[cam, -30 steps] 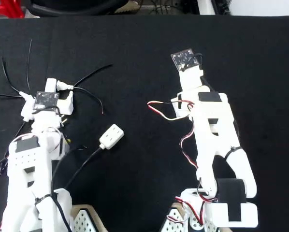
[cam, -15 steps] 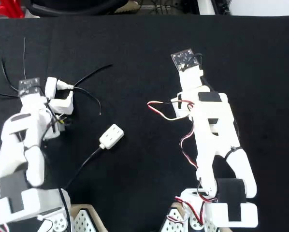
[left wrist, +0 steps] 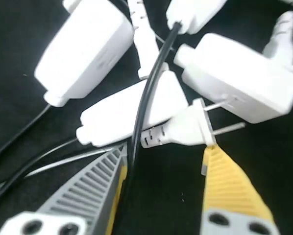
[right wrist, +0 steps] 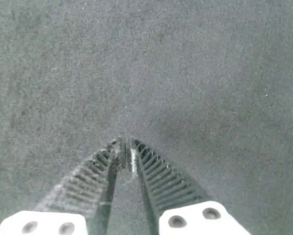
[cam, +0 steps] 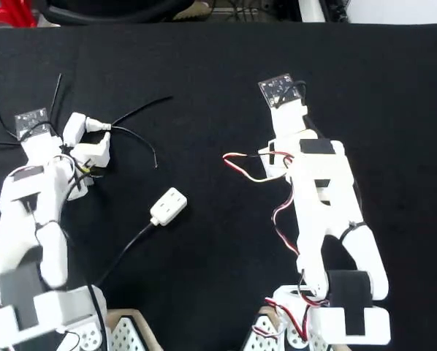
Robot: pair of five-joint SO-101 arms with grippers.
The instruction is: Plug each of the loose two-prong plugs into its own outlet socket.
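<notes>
Left arm point(cam: 28, 219) has moved a little further up the table compared with a second ago, and its wrist is still right over the plug pile. The thin black wires around it got shoved about too. Right arm point(cam: 317, 190) and the outlet socket point(cam: 169, 206) haven't budged.

So right now, from the left wrist, the left gripper point(left wrist: 163, 152) is spread wide. The grey ribbed finger point(left wrist: 87, 191) is on one side and the yellow finger point(left wrist: 230, 191) on the other, with nothing pinched. A white two-prong plug point(left wrist: 178, 132) lies across the gap just past the tips, prongs pointing out beyond the yellow side. The yellow tip is right up against the plug's prong end, but I honestly can't tell if it's touching. A black cable point(left wrist: 146, 98) drapes over the white adapter block beside the plug and runs down past the grey tip. Behind that are a couple of chunky white adapter blocks point(left wrist: 83, 49), all jumbled together.

From above, that plug pile point(cam: 87, 142) is at roughly 10 o'clock from the middle of the black table point(cam: 204, 73). The socket lies on its own at about 8 o'clock, well apart from the pile.

Right gripper point(right wrist: 126, 147) has its fingers pressed together at the tips, holding nothing, over bare cloth out at 1 o'clock.
</notes>
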